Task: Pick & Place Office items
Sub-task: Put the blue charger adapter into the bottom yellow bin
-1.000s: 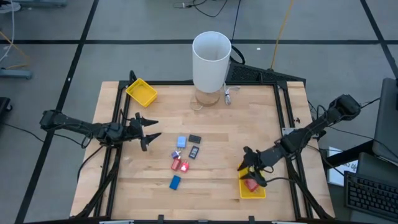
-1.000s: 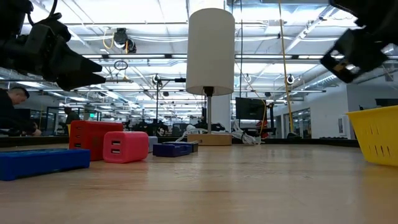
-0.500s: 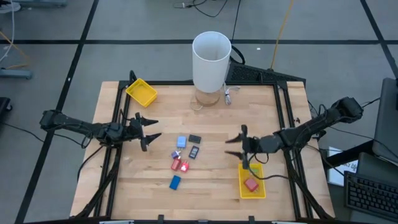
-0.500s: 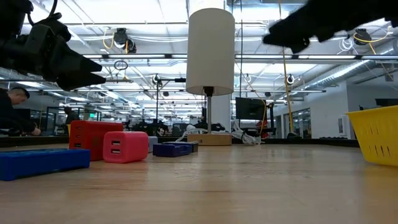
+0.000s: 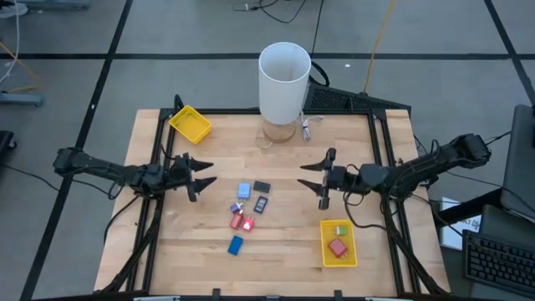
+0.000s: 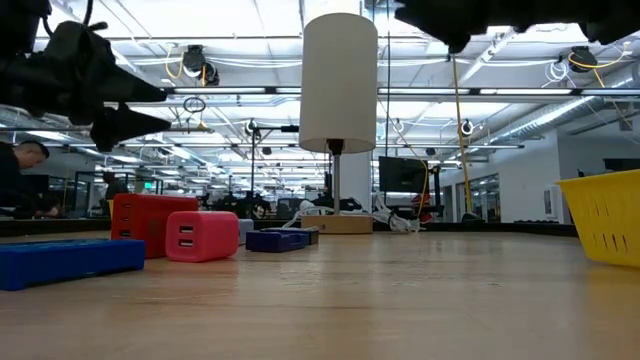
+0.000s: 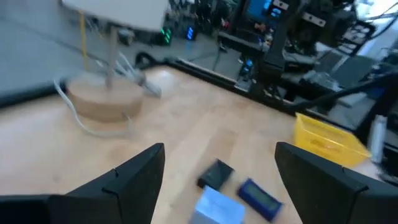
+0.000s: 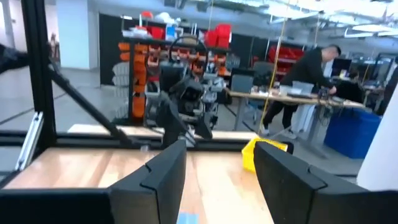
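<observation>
The office items lie in a loose cluster mid-table: a light blue piece (image 5: pixel 244 191), a black one (image 5: pixel 262 186), a dark one (image 5: pixel 260 203), two red ones (image 5: pixel 242 222) and a blue one (image 5: pixel 236 245). A red piece (image 5: pixel 338 248) and a green piece (image 5: pixel 341 230) lie in the near-right yellow tray (image 5: pixel 325 251). My left gripper (image 5: pixel 203 174) stands open at the table's left, pointing level at the cluster (image 7: pixel 216 174). My right gripper (image 5: pixel 311 178) hovers open, right of the cluster and above the table, pointing level toward the table's left (image 8: pixel 221 148).
A tall white cylinder (image 5: pixel 284 82) stands on a wooden base at the far middle. A second yellow tray (image 5: pixel 191 124) sits at the far left corner. Bare wood lies between the cluster and the near-right tray. A person (image 8: pixel 311 68) is in the room beyond.
My right gripper has risen out of the near-right yellow tray and gone toward the table's far edge and middle. It has tipped up from pointing down to pointing level at the left side. The red piece stays in the tray. My left gripper has rolled a little in place.
</observation>
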{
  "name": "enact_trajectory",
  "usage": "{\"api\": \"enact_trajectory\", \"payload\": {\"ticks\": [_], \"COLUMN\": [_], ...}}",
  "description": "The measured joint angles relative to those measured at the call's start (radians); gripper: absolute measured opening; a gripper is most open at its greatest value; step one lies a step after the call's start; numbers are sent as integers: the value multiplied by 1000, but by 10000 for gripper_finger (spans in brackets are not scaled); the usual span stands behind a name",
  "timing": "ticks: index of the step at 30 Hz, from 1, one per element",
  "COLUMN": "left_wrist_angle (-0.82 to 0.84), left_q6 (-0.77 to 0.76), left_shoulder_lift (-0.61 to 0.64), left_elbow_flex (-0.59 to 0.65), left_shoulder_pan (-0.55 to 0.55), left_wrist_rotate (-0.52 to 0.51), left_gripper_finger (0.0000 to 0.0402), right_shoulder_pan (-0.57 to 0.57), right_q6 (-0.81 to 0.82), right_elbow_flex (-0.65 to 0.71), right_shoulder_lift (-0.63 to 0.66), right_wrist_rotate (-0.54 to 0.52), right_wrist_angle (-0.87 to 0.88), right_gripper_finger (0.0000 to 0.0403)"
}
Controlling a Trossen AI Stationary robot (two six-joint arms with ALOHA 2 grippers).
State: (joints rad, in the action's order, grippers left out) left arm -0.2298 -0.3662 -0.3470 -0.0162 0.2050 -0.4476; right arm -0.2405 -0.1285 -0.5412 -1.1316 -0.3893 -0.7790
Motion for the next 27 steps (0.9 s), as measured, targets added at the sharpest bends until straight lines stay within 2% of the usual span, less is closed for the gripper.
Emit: {"api": "enact_trajectory", "payload": {"ticks": [4, 9, 16, 22, 27], "left_wrist_angle": [0, -61, -59, -60, -59], "left_q6": [-90, -115, -112, -33, -2], "left_shoulder_lift": [-75, -206, -446, -675, -868], "left_elbow_flex": [0, -7, -91, -176, -270], "left_shoulder_pan": [14, 28, 39, 38, 38], "left_wrist_rotate": [48, 34, 14, -74, -31], "left_gripper_finger": [297, 295, 296, 296, 296], "right_shoulder_pan": [0, 6, 6, 6, 6], "right_q6": [29, 37, 35, 35, 35], "right_elbow_flex": [56, 105, 125, 125, 125], "right_shoulder_lift": [0, 0, 0, 0, 0], "right_wrist_rotate": [0, -1, -1, -1, -1], "right_wrist_angle": [-20, -135, -184, -182, -181], "right_gripper_finger": [180, 180, 180, 180, 180]}}
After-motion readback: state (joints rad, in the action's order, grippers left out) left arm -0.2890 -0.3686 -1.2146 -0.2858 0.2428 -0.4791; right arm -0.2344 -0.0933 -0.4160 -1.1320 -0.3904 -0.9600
